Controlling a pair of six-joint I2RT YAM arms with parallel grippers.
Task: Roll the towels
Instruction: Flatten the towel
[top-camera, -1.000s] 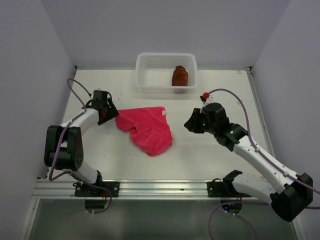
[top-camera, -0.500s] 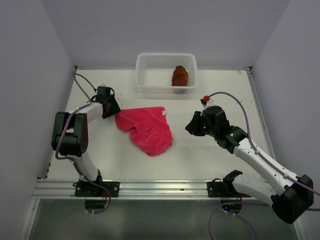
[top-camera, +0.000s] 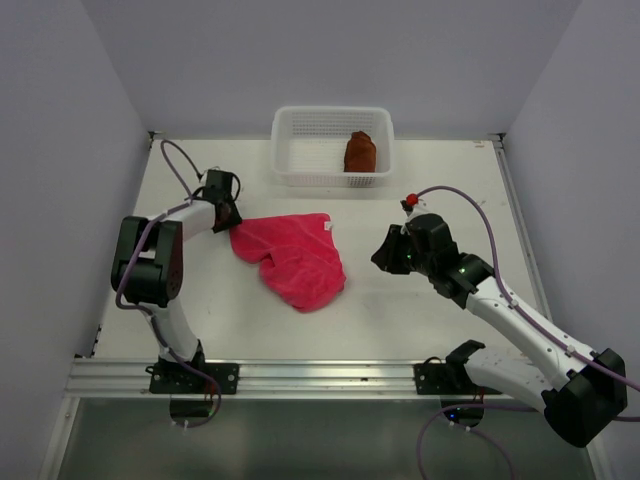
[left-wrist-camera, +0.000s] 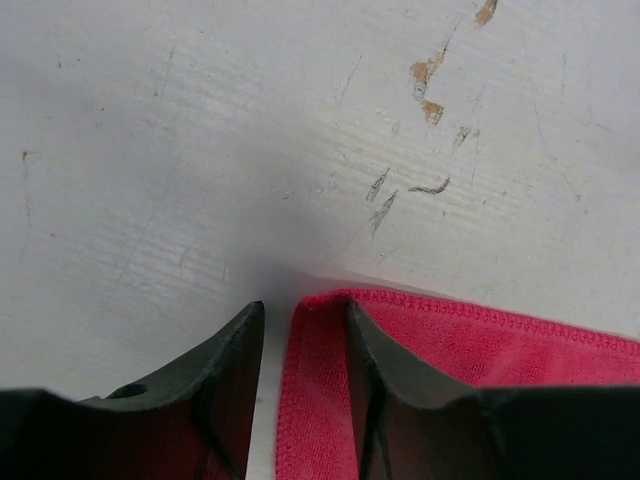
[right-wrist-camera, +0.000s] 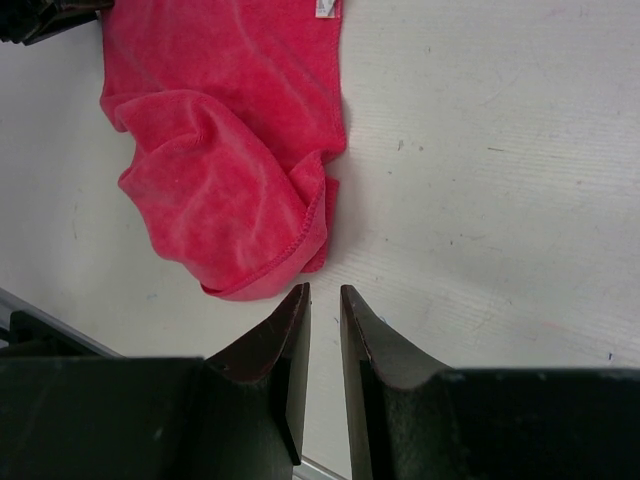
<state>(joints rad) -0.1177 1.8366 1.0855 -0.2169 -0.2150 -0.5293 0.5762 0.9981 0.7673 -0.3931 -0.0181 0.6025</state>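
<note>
Rust-brown towel (top-camera: 360, 152) lies rolled in basket (top-camera: 284, 150); pink towel (top-camera: 295, 258) lies unrolled, corner inside parted left end effector (left-wrist-camera: 302, 312); right end effector (right-wrist-camera: 325, 297) barely apart, empty.

I count two towels on my feed: one pink towel (top-camera: 292, 258) and one rust-brown towel (top-camera: 360, 152). There is one white mesh basket (top-camera: 310, 176), one counter (top-camera: 400, 320), and two arms, a left arm (top-camera: 140, 262) and a right arm (top-camera: 520, 318), with one pair of jaws each.
</note>
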